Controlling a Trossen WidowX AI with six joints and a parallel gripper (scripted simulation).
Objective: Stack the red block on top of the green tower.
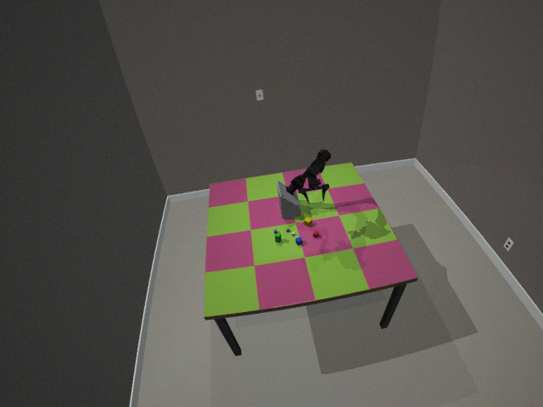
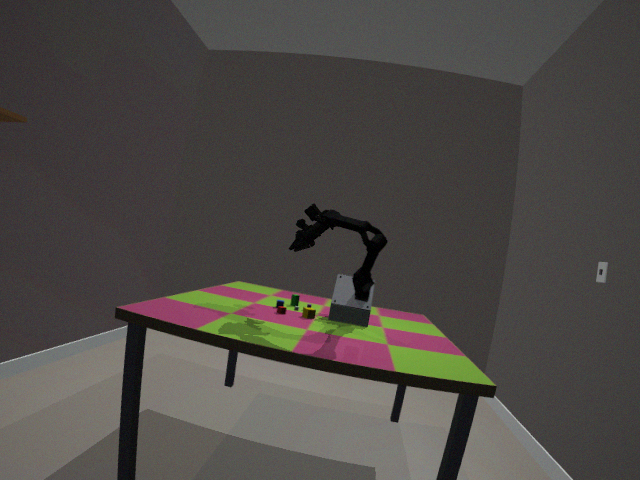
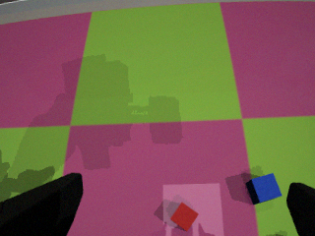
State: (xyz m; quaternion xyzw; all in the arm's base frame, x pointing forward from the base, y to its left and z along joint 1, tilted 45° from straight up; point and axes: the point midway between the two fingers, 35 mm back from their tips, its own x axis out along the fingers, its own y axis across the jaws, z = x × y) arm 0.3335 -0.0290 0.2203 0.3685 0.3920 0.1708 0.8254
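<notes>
The red block (image 1: 316, 234) (image 2: 281, 310) (image 3: 184, 216) lies on a pink square of the table; in the wrist view it is low, a little right of the middle. The green tower (image 1: 277, 237) (image 2: 295, 300) stands upright on a green square, left of the red block in the top view, with nothing on top. It is not seen in the wrist view. My gripper (image 1: 316, 201) (image 2: 293, 249) (image 3: 185, 189) is wide open and empty, high above the table. Its fingers show at both sides of the wrist view, with the red block between them but far below.
A blue block (image 1: 299, 241) (image 2: 280, 303) (image 3: 267, 188) lies between the red block and the tower. A yellow block (image 1: 307, 221) (image 2: 309, 312) lies nearer the grey arm base (image 1: 289, 207) (image 2: 349, 314). Small purple (image 1: 275, 231), dark (image 1: 288, 230) and white (image 1: 293, 233) pieces lie near the tower.
</notes>
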